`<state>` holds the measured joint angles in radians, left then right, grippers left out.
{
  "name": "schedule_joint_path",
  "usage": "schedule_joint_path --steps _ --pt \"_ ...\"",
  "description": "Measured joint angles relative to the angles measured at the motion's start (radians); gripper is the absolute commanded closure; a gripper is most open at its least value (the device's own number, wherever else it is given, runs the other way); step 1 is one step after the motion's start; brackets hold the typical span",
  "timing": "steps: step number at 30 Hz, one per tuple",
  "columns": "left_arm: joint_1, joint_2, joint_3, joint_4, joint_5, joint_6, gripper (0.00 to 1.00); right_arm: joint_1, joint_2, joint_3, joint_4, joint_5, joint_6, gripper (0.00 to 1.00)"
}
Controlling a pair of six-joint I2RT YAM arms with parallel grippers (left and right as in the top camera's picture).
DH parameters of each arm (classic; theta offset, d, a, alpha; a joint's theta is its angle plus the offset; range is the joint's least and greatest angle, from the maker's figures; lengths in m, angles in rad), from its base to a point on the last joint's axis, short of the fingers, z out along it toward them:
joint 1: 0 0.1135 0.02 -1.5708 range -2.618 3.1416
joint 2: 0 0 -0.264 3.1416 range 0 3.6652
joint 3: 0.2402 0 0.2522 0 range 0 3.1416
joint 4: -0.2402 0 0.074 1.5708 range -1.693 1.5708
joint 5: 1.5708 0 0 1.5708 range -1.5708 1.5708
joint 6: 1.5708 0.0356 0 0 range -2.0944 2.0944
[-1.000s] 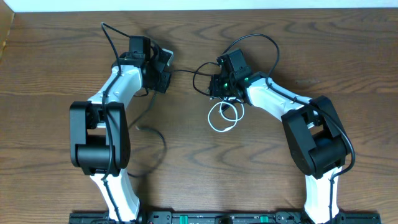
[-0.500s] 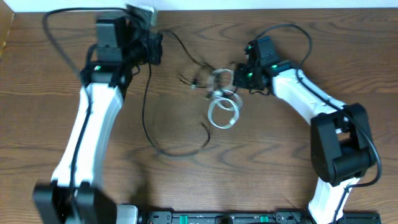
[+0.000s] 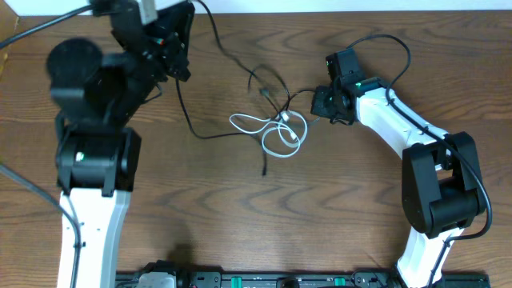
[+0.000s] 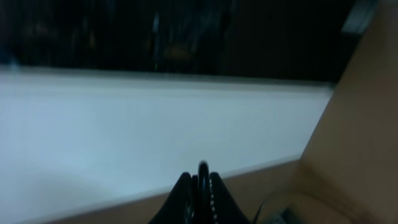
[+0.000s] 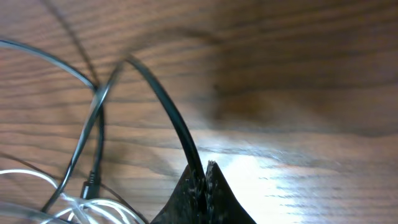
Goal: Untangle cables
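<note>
Soft, even light falls from above on the counter (image 3: pixel 240 232) — the wood grain reads clearly and the shadows are faint. The left arm (image 3: pixel 96 104), close to the overhead lens, looks oversized and slightly soft. The left wrist view is dim and smeared: a dark band on top, a pale blurred strip below, and only the left tool (image 4: pixel 200 177) is halfway sharp. In the right wrist view a bright glare patch lies on the wood beside the right tool (image 5: pixel 204 171), and the black cable (image 5: pixel 168 109) is blurred.

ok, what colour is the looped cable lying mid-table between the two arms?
The looped cable is white; the overhead view shows it best.
</note>
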<state>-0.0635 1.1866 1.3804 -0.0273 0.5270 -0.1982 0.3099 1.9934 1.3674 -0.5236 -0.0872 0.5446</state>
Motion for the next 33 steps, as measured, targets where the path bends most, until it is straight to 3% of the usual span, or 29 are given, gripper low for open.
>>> schedule_joint_path --steps 5,12,25,33 --pt "0.0 -0.074 0.0 0.127 0.003 -0.073 0.93 0.0 0.0 -0.038 -0.012 0.067 0.0 0.99" --pt "0.0 -0.128 0.0 0.136 -0.044 -0.105 0.92 -0.017 0.0 -0.063 -0.018 0.103 0.013 0.99" --pt "0.001 -0.074 0.0 0.159 -0.294 -0.086 0.93 -0.1 0.0 -0.063 -0.071 0.095 -0.024 0.97" --pt "0.001 0.021 0.0 0.025 -0.614 -0.016 0.92 -0.135 -0.039 -0.07 -0.146 0.088 -0.077 0.99"
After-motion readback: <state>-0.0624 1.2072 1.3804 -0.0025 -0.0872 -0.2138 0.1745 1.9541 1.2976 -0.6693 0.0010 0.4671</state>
